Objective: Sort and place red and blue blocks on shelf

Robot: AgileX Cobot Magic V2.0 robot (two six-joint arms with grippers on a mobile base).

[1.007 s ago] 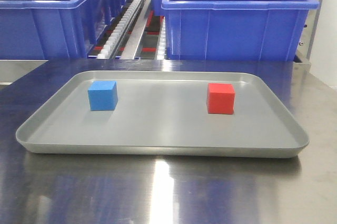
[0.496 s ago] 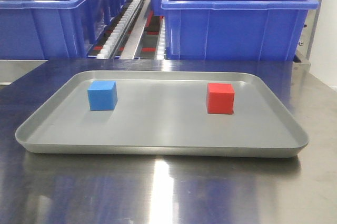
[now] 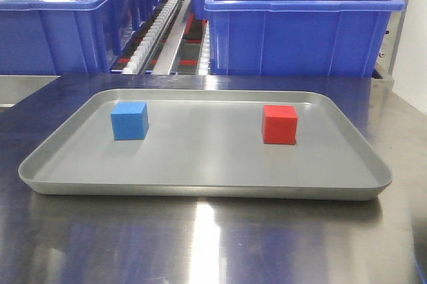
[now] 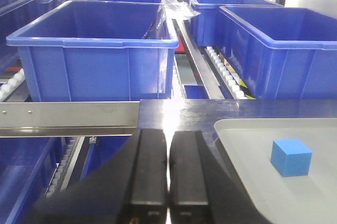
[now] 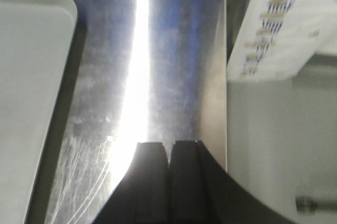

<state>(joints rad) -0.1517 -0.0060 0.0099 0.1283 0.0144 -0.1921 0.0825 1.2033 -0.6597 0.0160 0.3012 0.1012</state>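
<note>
A blue block (image 3: 129,121) and a red block (image 3: 279,125) sit apart on a shallow grey tray (image 3: 200,181), blue at the left, red at the right. The left wrist view catches the blue block (image 4: 290,156) on the tray (image 4: 231,134) to the right of my left gripper (image 4: 168,134), which is shut with nothing in it, above the table's left end. My right gripper (image 5: 169,145) is shut and empty over the bare steel table, right of the tray's corner (image 5: 31,77). The shelf (image 3: 167,31) with white rollers runs behind the table. Only part of my right gripper appears in the front view.
Large dark-blue bins (image 3: 300,21) (image 3: 60,21) stand on the shelf behind the tray. The steel table (image 3: 213,244) is shiny, with a bright glare stripe (image 5: 138,77). A steel front rail (image 4: 68,116) lies left of the table. A white panel (image 5: 284,24) stands at the table's right edge.
</note>
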